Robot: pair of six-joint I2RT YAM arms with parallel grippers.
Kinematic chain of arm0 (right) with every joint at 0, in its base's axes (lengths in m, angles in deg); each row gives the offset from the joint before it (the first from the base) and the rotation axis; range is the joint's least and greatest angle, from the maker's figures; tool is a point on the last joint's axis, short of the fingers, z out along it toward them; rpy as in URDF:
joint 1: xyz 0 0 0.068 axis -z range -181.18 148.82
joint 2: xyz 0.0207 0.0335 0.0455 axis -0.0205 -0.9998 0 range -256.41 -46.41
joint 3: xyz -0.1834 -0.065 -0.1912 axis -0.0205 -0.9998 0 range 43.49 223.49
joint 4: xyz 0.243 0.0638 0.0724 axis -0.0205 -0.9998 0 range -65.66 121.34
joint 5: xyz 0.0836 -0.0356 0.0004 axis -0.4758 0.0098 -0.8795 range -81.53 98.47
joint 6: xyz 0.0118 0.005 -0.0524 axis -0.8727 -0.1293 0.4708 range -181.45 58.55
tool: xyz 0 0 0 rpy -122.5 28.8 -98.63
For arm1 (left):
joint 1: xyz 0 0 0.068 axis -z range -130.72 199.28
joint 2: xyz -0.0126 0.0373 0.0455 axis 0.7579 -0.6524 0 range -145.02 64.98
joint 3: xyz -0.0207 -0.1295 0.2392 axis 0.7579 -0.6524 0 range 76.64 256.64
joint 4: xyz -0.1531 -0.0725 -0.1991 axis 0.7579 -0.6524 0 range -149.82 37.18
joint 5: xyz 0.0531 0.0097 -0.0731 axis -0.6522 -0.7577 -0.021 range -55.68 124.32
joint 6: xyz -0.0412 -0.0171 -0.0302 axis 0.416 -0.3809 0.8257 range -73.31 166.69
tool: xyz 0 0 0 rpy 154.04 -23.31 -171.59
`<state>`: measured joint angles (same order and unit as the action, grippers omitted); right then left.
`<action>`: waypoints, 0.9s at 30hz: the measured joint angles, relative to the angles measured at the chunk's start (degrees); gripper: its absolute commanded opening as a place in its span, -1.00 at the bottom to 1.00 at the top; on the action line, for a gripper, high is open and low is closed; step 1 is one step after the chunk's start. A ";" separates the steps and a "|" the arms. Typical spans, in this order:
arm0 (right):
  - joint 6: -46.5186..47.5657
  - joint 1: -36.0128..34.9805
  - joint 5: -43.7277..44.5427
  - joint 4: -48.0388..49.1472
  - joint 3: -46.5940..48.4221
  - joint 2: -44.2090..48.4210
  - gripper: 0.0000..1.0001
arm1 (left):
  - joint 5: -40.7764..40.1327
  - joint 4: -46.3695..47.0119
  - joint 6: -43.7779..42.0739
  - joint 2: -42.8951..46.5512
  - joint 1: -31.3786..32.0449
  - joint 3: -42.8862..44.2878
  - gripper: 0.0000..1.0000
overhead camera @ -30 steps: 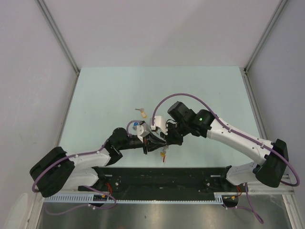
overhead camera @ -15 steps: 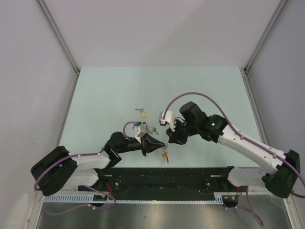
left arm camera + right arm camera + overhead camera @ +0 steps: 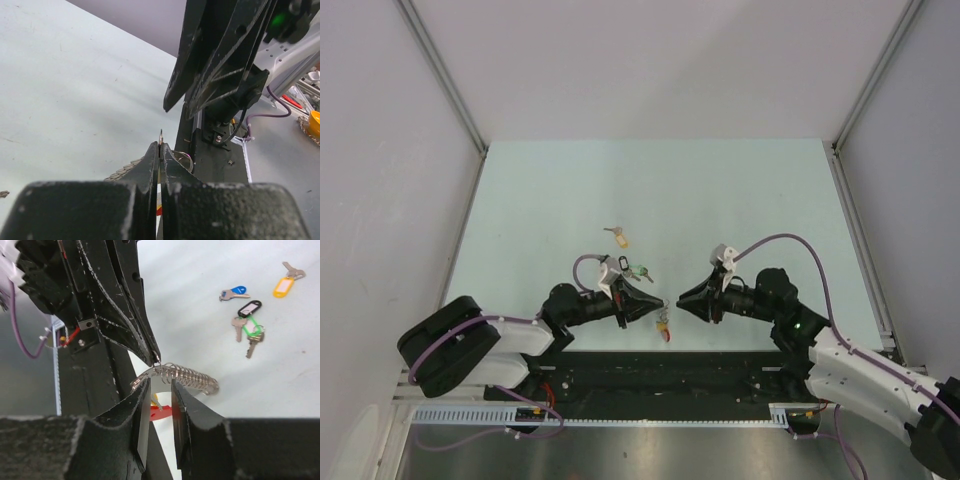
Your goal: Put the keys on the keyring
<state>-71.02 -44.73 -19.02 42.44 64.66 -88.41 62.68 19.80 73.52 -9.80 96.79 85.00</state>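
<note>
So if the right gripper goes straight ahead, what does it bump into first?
Most likely the keyring: its silver coil lies right ahead of the right gripper. The left gripper, pinching the ring, is just behind. Depth is unclear, so it could pass under the coil.

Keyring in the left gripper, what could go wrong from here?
1. The left gripper pinches the keyring only at one end of its metal coil. The rest hangs free, so it may twist or slip out.
2. The right gripper, jaws open, sits very close to the coil, so a small bump could knock the ring loose.
3. The black-tagged key and green-tagged keys lie bunched together on the table, so picking one may drag the others.
</note>
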 measured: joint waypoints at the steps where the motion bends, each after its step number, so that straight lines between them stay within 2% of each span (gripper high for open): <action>1: -1.46 -0.13 0.02 2.84 -1.79 0.28 -0.43 | -0.13 0.11 0.15 0.00 0.00 -0.07 -0.99; 7: -8.63 -0.63 0.70 19.82 -9.01 -0.74 -0.43 | -1.22 0.26 0.31 0.00 0.00 -0.24 -0.99; 12: -11.39 -1.36 1.44 28.74 -10.51 -3.72 -0.43 | -1.38 0.52 0.35 0.04 0.00 -0.44 -0.99; 18: -12.33 -2.97 2.95 34.58 -11.47 -7.67 -0.44 | -1.51 0.52 0.39 0.07 0.00 -0.44 -0.99; 27: -12.92 -4.20 8.00 37.20 -13.68 -9.42 -0.45 | -2.05 0.52 0.68 0.33 0.00 -0.44 -0.99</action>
<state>-83.93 -48.92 -11.02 79.64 50.97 -97.83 60.62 20.32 74.19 -9.47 96.79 84.56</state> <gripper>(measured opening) 0.281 0.008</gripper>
